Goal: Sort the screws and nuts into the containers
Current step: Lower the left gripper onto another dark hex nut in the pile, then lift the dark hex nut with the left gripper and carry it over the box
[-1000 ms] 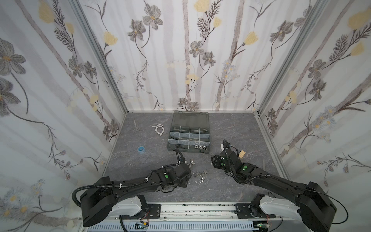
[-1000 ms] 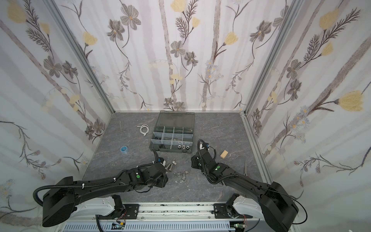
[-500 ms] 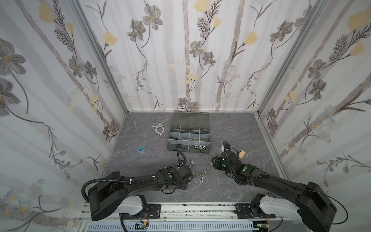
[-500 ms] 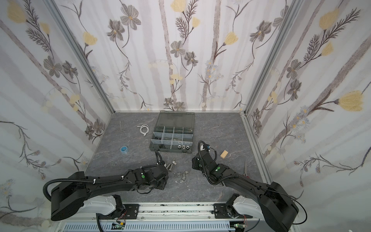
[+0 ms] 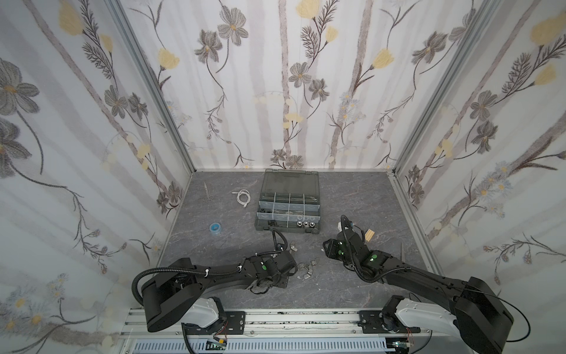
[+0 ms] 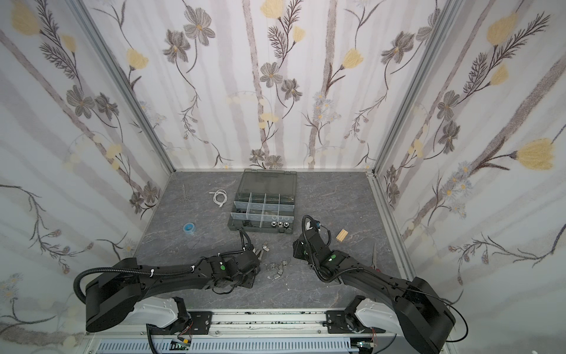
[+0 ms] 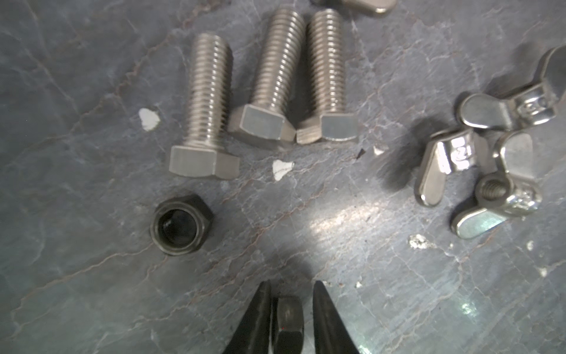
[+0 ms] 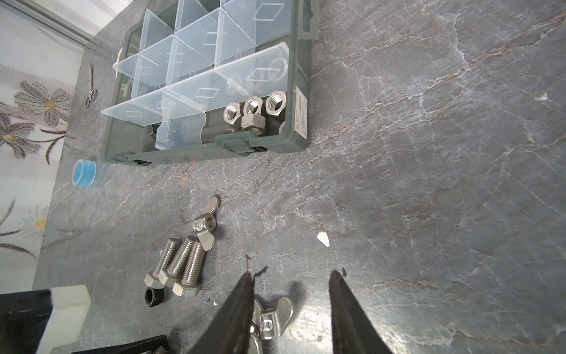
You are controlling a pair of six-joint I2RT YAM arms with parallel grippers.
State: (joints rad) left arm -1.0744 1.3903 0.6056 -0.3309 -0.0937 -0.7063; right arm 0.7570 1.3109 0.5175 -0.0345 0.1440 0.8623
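Jaws of left gripper (image 7: 291, 285) bracket a black nut (image 7: 288, 325), grip unclear, wrist-view only; right gripper (image 8: 291, 272) spread.

Soft, even light is falling from above in both top views, and wide-angle stretch is pulling the walls (image 5: 92, 153) toward the frame corners. In the left wrist view a pale glare patch is shining on the tabletop (image 7: 346, 220) near the slightly blurred silver bolts (image 7: 208, 107) and the wing nuts (image 7: 477, 159), which are casting dark, soft-edged shadows. The right wrist view is looking sharp and bright.
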